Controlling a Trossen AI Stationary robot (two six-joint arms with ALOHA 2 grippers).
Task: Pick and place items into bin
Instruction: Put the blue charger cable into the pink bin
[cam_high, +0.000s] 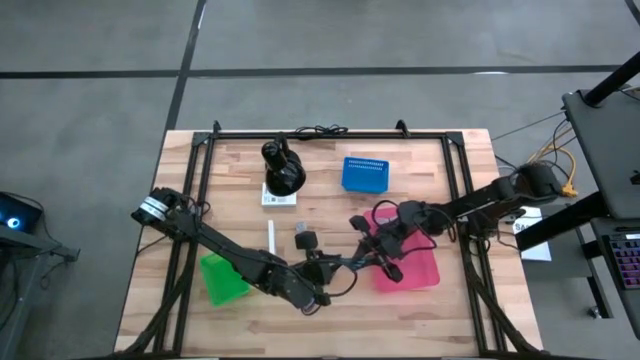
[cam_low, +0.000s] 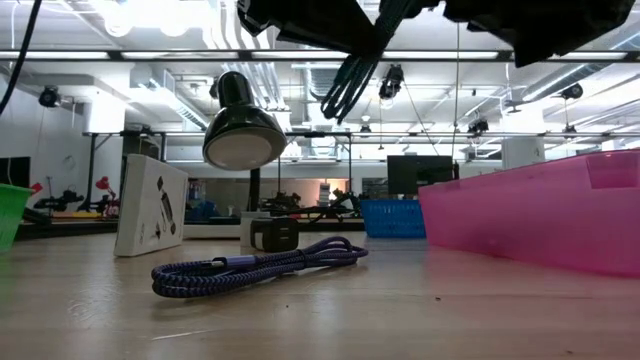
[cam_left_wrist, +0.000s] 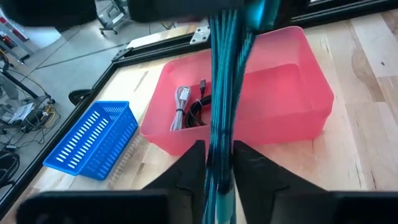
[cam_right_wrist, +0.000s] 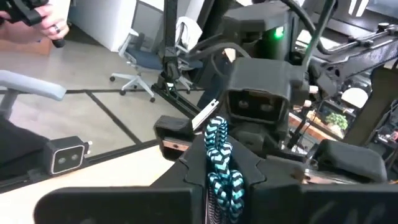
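Note:
A teal-and-black braided cable (cam_left_wrist: 224, 81) (cam_right_wrist: 217, 143) is stretched between my two grippers, just left of the pink bin (cam_high: 420, 270). My left gripper (cam_left_wrist: 217, 152) (cam_high: 340, 265) is opening around it and my right gripper (cam_right_wrist: 217, 163) (cam_high: 368, 250) is shut on it; they face each other. In the low view the cable's strands (cam_low: 350, 85) hang above the table. A purple braided cable (cam_low: 260, 268) lies on the wood. The white stick (cam_high: 271, 238) is an upright box; the small dark block (cam_high: 305, 238) and the white card (cam_high: 280, 197) rest flat on the table. My left gripper has the teal cable's bundled strands (cam_left_wrist: 219, 140) between its two fingers, which lie across the bundle. The cable is lifted clear and runs on toward the right gripper above the bin's near wall. My right gripper pinches a folded loop end of the same cable (cam_right_wrist: 219, 155) between its two fingers. The loop sticks out past the fingertips toward the left wrist, lifted clear of the table.
The pink bin (cam_left_wrist: 298, 81) holds a silver-plug cable (cam_left_wrist: 181, 102) and a black cable (cam_left_wrist: 199, 112). A blue basket (cam_high: 365, 173) stands behind it and a green bin (cam_high: 222, 277) at the near left. The black rounded object (cam_high: 283, 168) stands by the card.

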